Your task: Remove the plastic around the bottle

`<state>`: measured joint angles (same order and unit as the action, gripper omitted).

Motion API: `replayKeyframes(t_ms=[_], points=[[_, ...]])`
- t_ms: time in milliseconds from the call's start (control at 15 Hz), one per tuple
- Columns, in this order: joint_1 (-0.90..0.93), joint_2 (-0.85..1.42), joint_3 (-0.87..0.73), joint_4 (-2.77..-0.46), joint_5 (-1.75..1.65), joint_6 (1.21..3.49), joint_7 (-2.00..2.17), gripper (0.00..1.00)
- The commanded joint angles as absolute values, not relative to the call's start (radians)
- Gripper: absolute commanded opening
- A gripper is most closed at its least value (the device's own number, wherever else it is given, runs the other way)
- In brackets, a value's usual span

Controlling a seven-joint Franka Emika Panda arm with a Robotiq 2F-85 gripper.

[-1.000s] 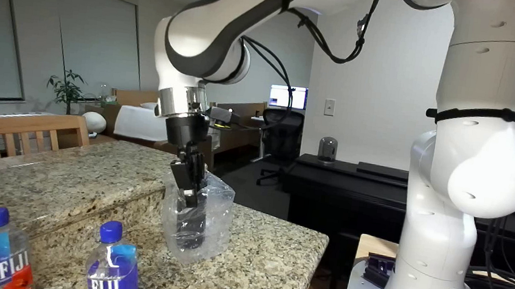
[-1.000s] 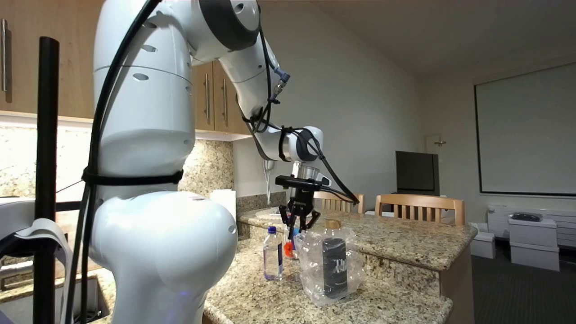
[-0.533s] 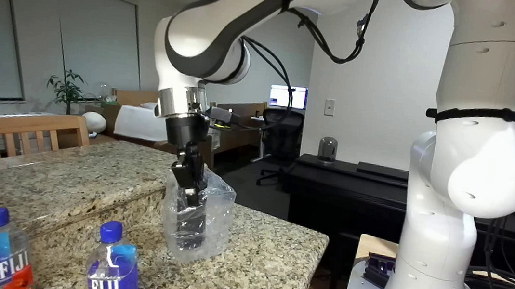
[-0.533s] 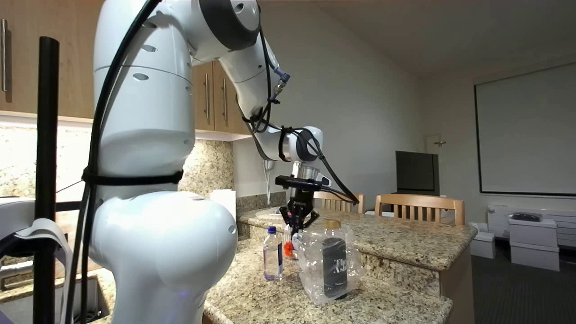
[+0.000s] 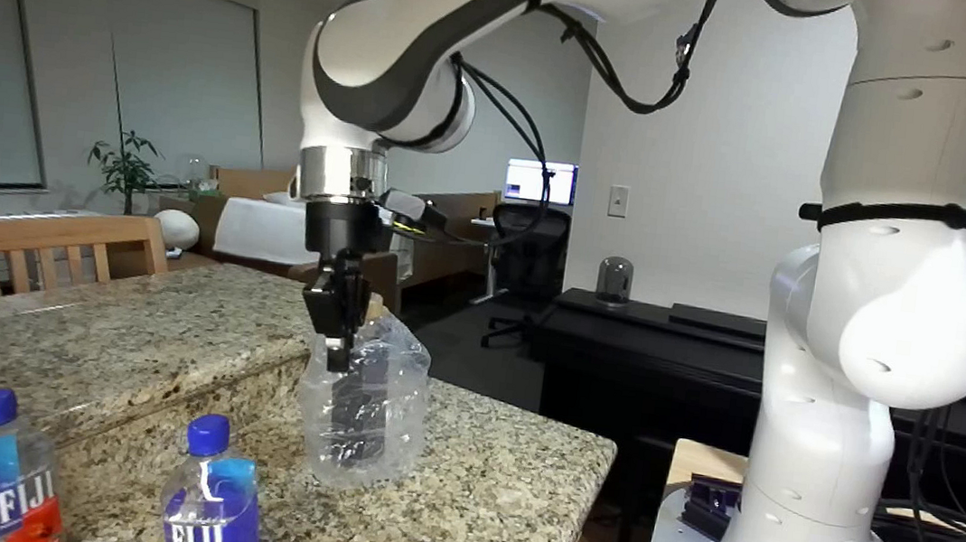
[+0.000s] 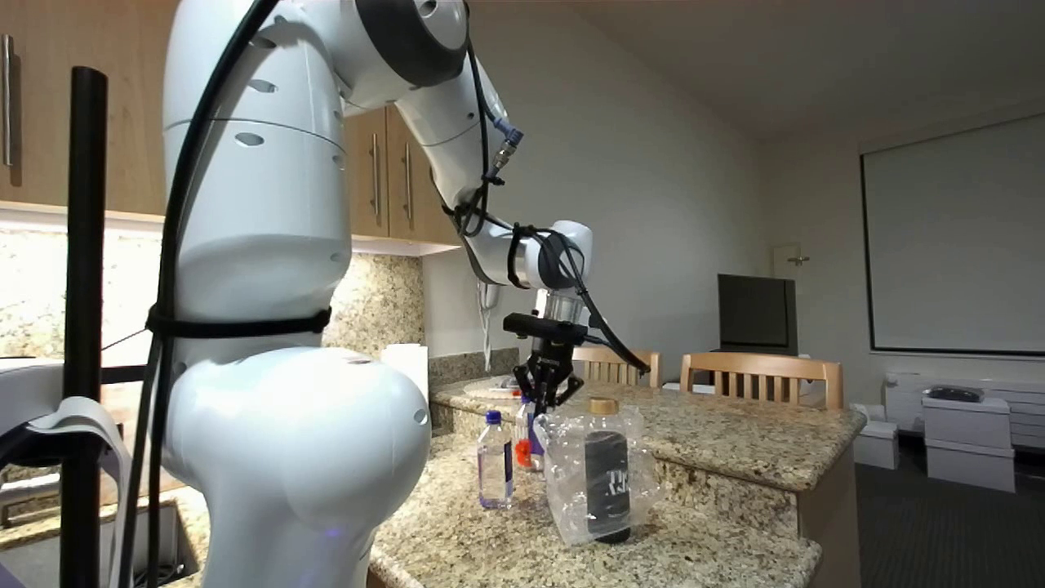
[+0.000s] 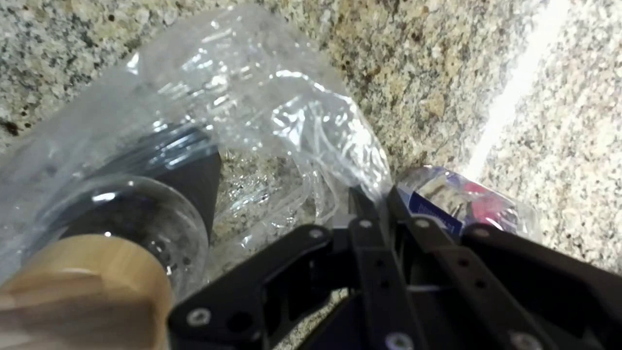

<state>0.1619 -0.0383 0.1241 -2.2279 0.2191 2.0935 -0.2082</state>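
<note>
The dark bottle [image 6: 608, 482] stands upright on the granite counter, with its tan top [image 7: 97, 287] uncovered. The clear crinkled plastic [image 6: 563, 482] surrounds its body in both exterior views, and the bottle's base shows below the plastic's lower edge. In the wrist view the plastic [image 7: 233, 73] stretches from around the bottle to my gripper [image 7: 378, 197]. The gripper is shut on the plastic's upper edge, which runs between the fingertips. In an exterior view the gripper [image 5: 336, 359] is beside the bottle's neck, apart from the bottle [image 5: 360, 412].
Two clear water bottles with blue caps stand on the counter, one [image 5: 216, 495] nearer the gripper and one [image 5: 10, 472] farther off. A raised granite ledge [image 5: 166, 335] runs behind. The counter's edge [image 5: 600, 484] is on the robot's side.
The gripper has shut on the plastic's edge and then risen a little, away from the bottle. The plastic is pulled up with it, and more of the bottle's top and base shows.
</note>
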Motion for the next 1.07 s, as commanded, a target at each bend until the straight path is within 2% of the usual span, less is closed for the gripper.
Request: replayKeyframes(t_ms=[0, 1000], points=[[0.147, -0.089, 0.111, -2.271, 0.324, 2.143, -0.290, 0.12], [0.132, -0.135, 0.048, -2.264, 0.472, 2.149, -0.370, 0.10]])
